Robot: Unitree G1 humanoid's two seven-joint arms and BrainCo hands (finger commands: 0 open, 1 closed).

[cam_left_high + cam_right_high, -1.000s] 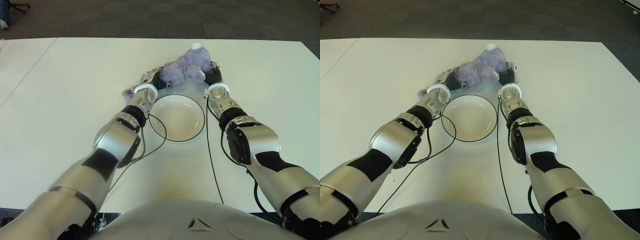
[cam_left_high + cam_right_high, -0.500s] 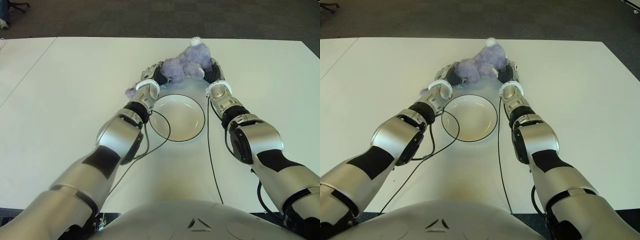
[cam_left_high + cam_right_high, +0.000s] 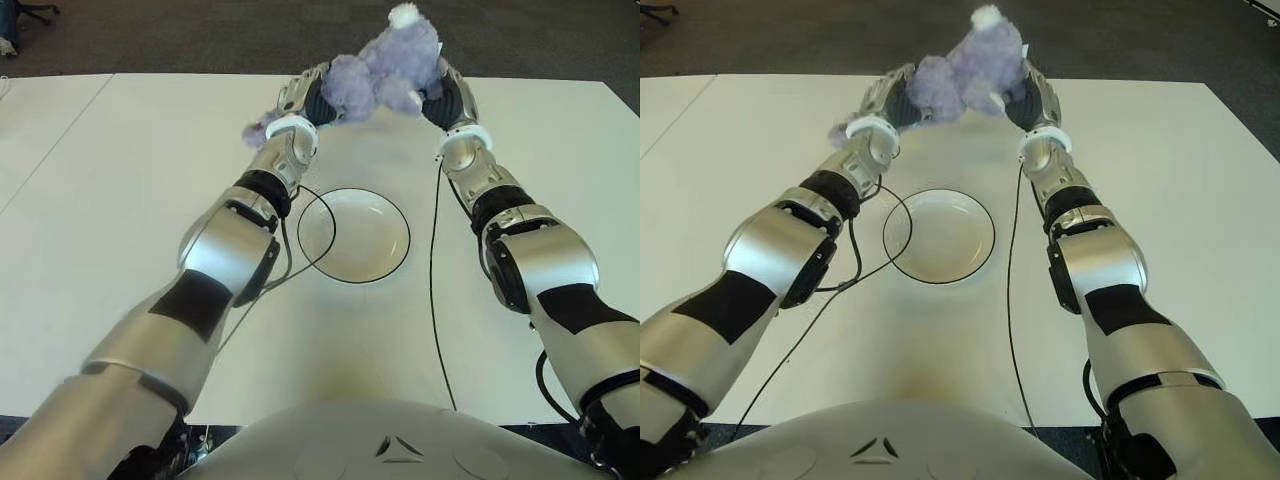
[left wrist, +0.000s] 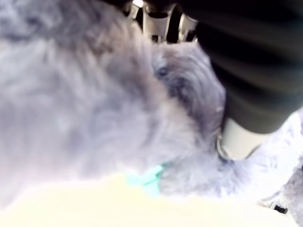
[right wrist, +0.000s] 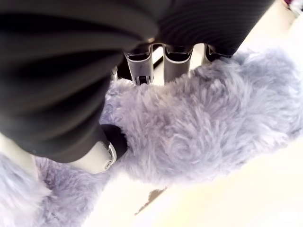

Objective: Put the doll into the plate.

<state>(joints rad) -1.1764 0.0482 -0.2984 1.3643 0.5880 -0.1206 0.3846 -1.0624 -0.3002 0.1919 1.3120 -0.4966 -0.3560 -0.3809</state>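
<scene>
Shaggy lavender plush on the doll [image 3: 380, 75], soft long-pile fur with a white fluffy tuft on top. Each robot hand shows up as glossy silver metal-look shell with matt black ribbed palm padding: left robot hand [image 3: 305, 100], right robot hand [image 3: 448, 98]. The plate [image 3: 353, 235] looks smooth, glazed white with a thin dark rim, on a matt pale table [image 3: 130, 180]. Beyond it, rough dark carpet floor [image 3: 200, 35].

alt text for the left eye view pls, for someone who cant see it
Both robot hands, left hand and right hand, hold a fluffy purple doll between them, raised above the far part of a white table. An empty white plate sits nearer the robot, between its arms.
</scene>
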